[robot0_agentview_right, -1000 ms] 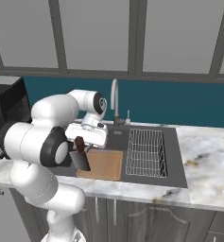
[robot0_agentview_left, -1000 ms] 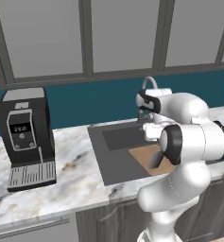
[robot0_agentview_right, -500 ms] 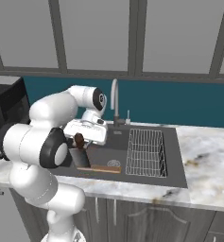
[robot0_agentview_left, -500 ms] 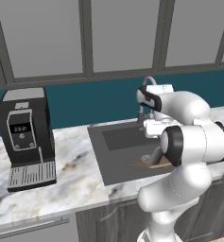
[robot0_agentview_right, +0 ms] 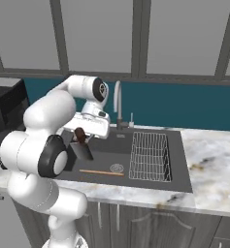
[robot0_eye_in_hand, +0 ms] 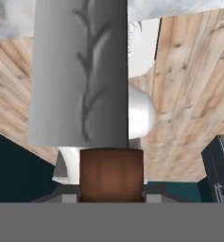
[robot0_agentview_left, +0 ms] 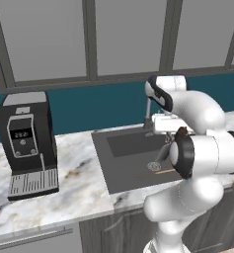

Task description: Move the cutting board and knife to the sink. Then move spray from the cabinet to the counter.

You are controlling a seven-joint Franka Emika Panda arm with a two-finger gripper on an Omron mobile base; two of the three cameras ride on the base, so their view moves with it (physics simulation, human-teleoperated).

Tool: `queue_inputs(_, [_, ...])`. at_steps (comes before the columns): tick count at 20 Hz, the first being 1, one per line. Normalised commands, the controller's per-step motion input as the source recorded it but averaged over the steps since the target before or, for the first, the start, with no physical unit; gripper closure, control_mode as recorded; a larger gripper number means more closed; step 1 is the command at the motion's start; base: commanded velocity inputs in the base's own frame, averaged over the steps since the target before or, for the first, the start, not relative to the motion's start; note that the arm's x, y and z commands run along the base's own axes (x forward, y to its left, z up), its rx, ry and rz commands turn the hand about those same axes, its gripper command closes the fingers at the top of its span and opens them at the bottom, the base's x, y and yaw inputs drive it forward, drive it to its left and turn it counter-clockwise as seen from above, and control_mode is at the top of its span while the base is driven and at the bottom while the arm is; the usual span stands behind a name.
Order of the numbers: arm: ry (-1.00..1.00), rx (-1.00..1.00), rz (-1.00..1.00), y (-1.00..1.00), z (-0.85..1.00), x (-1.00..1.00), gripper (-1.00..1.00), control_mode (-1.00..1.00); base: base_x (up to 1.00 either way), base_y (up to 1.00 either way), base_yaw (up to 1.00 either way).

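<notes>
Gripping the knife by its brown handle, the gripper is hovering over the left part of the sink, blade hanging down. Fingers are clamping the handle. Cutting board is tipped up on its edge in the basin near the drain.

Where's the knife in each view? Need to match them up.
Left base view: knife, its handle tip above the arm's dark joint and its blade left of the joint, right of centre.
Right base view: knife held by the gripper over the sink's left half.
Hand view: knife fills the centre, blade up.
Shared landmark: the faucet.
</notes>
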Motion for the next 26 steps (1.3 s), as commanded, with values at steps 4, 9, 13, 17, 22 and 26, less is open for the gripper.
queue_inputs(4, [-0.03, 0.0, 0.0, 0.0, 0.03, 0.0, 1.0, -1.0, 0.0, 0.0, 0.0])
queue_inputs(9, [0.01, 0.0, 0.0, 0.0, -0.23, 0.0, 1.0, -1.0, 0.0, 0.0, 0.0])
queue_inputs(13, [0.01, 0.0, 0.0, -0.01, -0.54, 0.0, 1.0, -1.0, 0.0, 0.0, 0.0])
queue_inputs(17, [0.0, 0.0, 0.0, 0.0, -0.6, 0.0, 1.0, -1.0, 0.0, 0.0, 0.0])
queue_inputs(22, [0.0, 0.0, 0.0, 0.0, -0.33, 0.06, 1.0, -1.0, 0.0, 0.0, 0.0])
queue_inputs(26, [0.0, 0.0, 0.0, 0.0, -0.22, 0.03, 1.0, -1.0, 0.0, 0.0, 0.0])
